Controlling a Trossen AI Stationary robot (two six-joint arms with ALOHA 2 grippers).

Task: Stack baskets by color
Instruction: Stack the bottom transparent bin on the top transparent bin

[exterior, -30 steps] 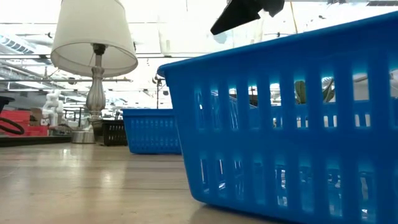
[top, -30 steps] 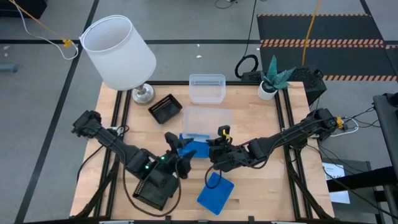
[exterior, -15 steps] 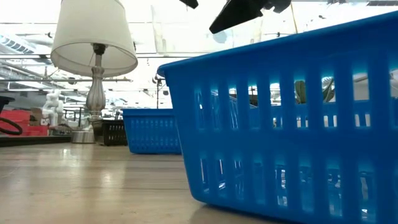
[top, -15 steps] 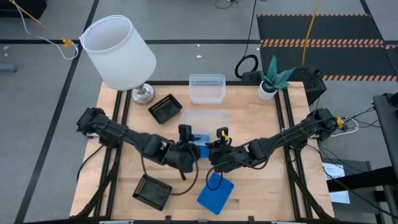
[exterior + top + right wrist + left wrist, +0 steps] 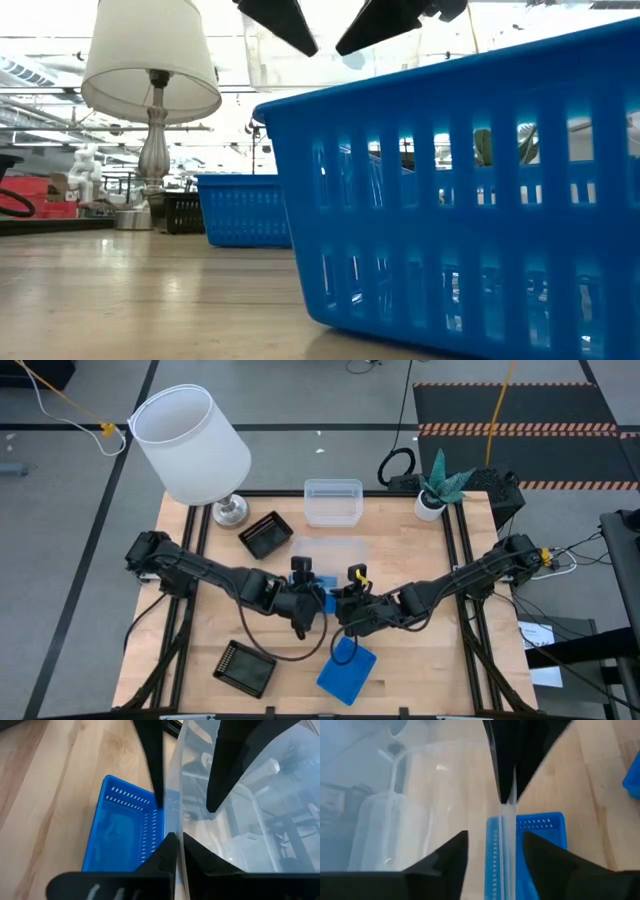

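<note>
A clear basket (image 5: 335, 555) hangs above the middle of the table, with my right gripper (image 5: 176, 847) shut on its near wall. My left gripper (image 5: 495, 855) is open. Its fingers stand on either side of the same wall, facing the right gripper, without touching it. Under both lies a blue basket (image 5: 125, 830) on its bottom. A second blue basket (image 5: 347, 670) and a black basket (image 5: 245, 667) rest near the front edge. Another black basket (image 5: 266, 535) and another clear basket (image 5: 333, 502) stand farther back. My right gripper pinches the clear basket's near wall (image 5: 178, 827) between its two fingers, a single layer of plastic seen edge-on. The fingers come slanting down from the table's right side. The basket is lifted clear, over the blue basket.
A lamp with a white shade (image 5: 190, 445) stands at the far left corner. A small potted plant (image 5: 435, 490) is at the far right. Bare wood lies along the left and right sides of the table (image 5: 420, 650).
My left gripper has come down over the table's middle, up to the clear basket, and now straddles its wall. My right gripper and the clear basket have kept still.
</note>
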